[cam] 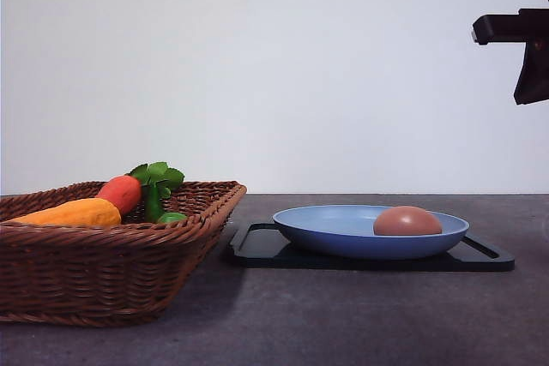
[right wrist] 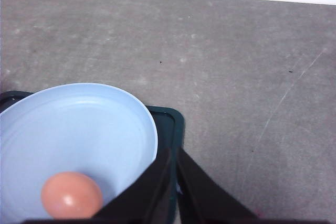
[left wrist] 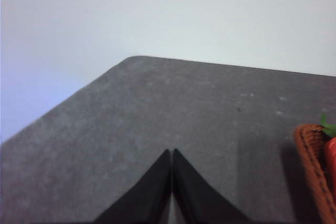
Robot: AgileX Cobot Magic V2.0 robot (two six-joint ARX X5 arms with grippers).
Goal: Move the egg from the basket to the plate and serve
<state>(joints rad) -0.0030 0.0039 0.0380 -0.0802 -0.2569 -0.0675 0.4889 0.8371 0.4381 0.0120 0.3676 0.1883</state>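
The brownish-pink egg [cam: 407, 221] lies in the light-blue plate [cam: 343, 227], toward its right side; the right wrist view has the egg [right wrist: 71, 195] lying free in the plate [right wrist: 79, 129]. My right gripper [right wrist: 173, 151] is shut and holds nothing, held high to the right of the plate, apart from the egg. The woven basket [cam: 103, 272] stands at the left. My left gripper [left wrist: 171, 151] is shut and empty over bare table, with a corner of the basket [left wrist: 310, 156] beside it.
The plate rests on a flat black tray [cam: 257, 250]. In the basket lie an orange-red carrot [cam: 122, 193] with green leaves and a yellow-orange vegetable [cam: 73, 213]. A black part of my right arm [cam: 523, 40] hangs high at the right. The grey table [cam: 343, 315] ends at a white wall.
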